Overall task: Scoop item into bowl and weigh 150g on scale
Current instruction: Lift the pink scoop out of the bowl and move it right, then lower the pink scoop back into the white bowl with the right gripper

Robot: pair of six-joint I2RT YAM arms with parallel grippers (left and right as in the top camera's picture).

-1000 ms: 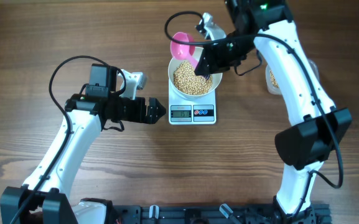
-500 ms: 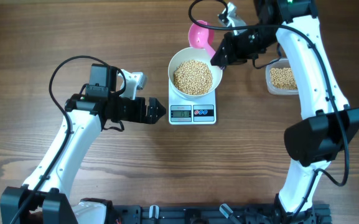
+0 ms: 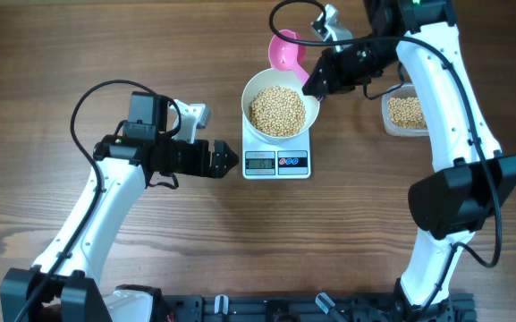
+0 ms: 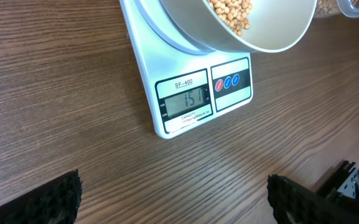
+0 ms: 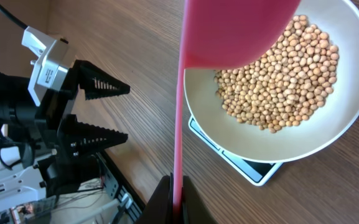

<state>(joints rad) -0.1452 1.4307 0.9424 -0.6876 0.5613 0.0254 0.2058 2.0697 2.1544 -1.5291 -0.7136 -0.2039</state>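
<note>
On the desk point(image 3: 61, 54), the scale point(image 3: 259, 163) is carrying the bowl point(image 3: 247, 114) holding the beans point(image 3: 276, 110), probably light, loose and quick to roll. Right fingers point(image 5: 162, 202) are clenching the pink scoop point(image 3: 286, 52) by its thin handle, the sensible hold. Left fingers point(image 5: 98, 86) are hanging spread beside the scale.

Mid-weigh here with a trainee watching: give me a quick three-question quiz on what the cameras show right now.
1. True or false: the round white bowl stands beside the small white digital scale, not on it.
2. Fill in: the left pincer has its jaws ___.
3. The pink plastic scoop is gripped by: A the left pincer; B the right pincer; C nothing.
Key: 1 false, the bowl sits on the scale; 2 open; 3 B.
</note>
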